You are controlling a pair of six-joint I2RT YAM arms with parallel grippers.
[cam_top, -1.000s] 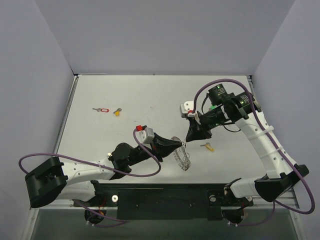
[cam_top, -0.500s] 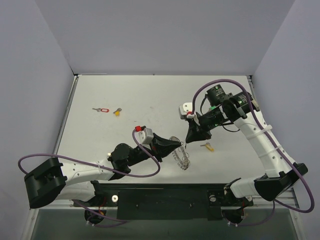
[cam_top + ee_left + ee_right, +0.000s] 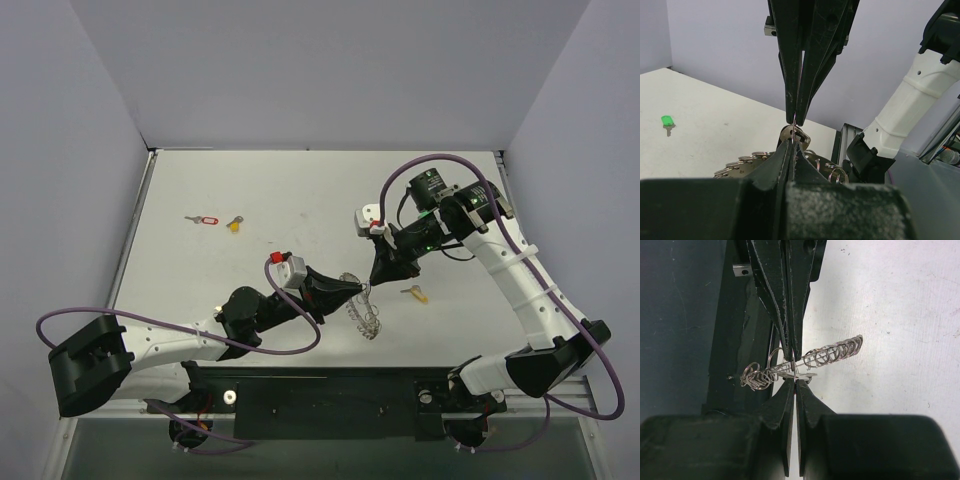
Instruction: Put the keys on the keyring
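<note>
The keyring (image 3: 366, 316), a coil of silvery wire loops, hangs between both grippers well above the table; it also shows in the right wrist view (image 3: 832, 352). My left gripper (image 3: 361, 290) is shut on one of its loops (image 3: 793, 142). My right gripper (image 3: 375, 282) comes from the opposite side, tip to tip with the left, and is shut on a thin wire loop carrying a silvery key (image 3: 799, 374), which also shows in the left wrist view (image 3: 799, 135). An orange-yellow key (image 3: 415, 294), a red-tagged key (image 3: 205, 220) and a yellow key (image 3: 235, 224) lie on the table. A green key (image 3: 666, 121) lies further off.
The white table (image 3: 300, 190) is walled by grey panels at the back and sides. A black rail (image 3: 330, 390) with the arm bases runs along the near edge. Purple cables loop off both arms.
The right arm's wrist and upper links have shifted slightly left. Both gripper tips stay together at the keyring, and the keys on the table have not moved.
</note>
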